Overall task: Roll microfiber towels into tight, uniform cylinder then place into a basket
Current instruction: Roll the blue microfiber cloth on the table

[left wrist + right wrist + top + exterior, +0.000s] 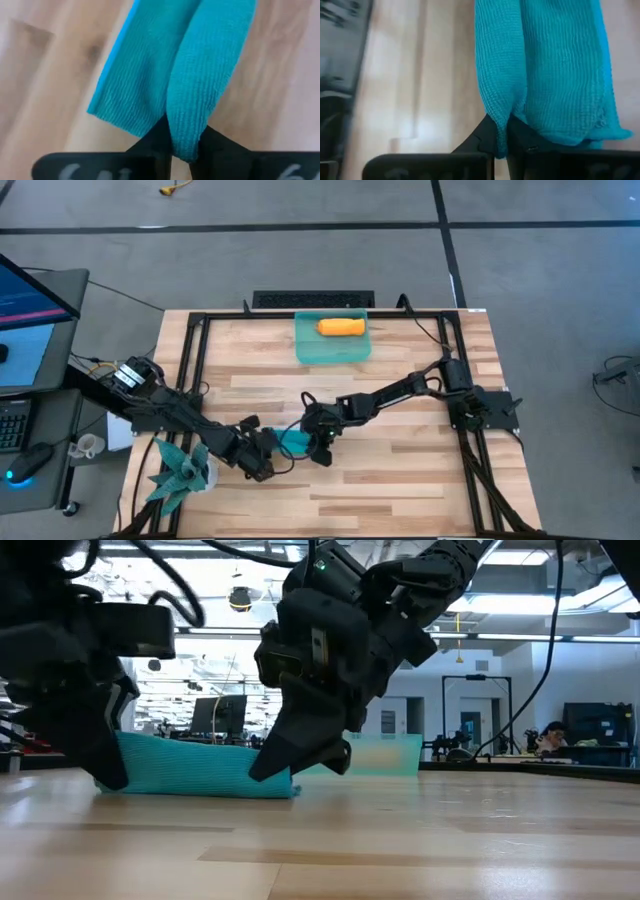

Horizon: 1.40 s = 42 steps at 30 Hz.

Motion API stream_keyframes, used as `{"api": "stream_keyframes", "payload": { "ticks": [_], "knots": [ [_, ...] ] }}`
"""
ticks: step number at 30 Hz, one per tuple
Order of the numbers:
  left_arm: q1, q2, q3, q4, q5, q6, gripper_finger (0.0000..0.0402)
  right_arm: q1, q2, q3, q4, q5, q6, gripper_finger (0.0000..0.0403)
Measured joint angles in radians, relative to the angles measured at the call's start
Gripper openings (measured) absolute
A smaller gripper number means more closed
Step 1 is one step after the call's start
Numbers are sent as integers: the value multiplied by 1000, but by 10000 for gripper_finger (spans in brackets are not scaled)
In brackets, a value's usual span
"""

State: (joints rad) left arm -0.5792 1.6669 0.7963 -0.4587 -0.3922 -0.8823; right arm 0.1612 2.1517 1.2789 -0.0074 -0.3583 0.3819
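Bench: pale wooden planks (400,470) inside a black metal frame (190,360), standing on a grey floor crossed by dark lines.
Room: a monitor (25,295) is glowing off the bench's left side; a spiky teal plant (183,470) is sitting at the near left corner; ceiling lights are shining behind.
Writing: pale marks on the left wrist mount are probably digits, too blurred to read.
Towels: two. The orange towel (341,327) is lying rolled in the basket (333,348) at the far edge. The teal towel (200,768) is lying mid-bench.
Left gripper (268,454): jaws pinching a fold at the teal towel's one end.
Right gripper (318,443): jaws clamping the other end.
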Motion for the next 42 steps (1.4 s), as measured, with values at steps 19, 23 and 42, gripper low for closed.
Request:
{"api": "stream_keyframes", "payload": {
  "ticks": [19, 23, 42],
  "knots": [
    [113, -128, -4, 71, 457, -177, 30, -30, 5, -1, -2, -258, 265, 22],
    [102, -126, -13, 5, 497, -165, 35, -50, -1, -2, -50, -272, 269, 23],
    [-52, -129, -6, 103, 185, 14, 6, -56, 0, -1, -65, -194, 248, 23]
  ]
}}
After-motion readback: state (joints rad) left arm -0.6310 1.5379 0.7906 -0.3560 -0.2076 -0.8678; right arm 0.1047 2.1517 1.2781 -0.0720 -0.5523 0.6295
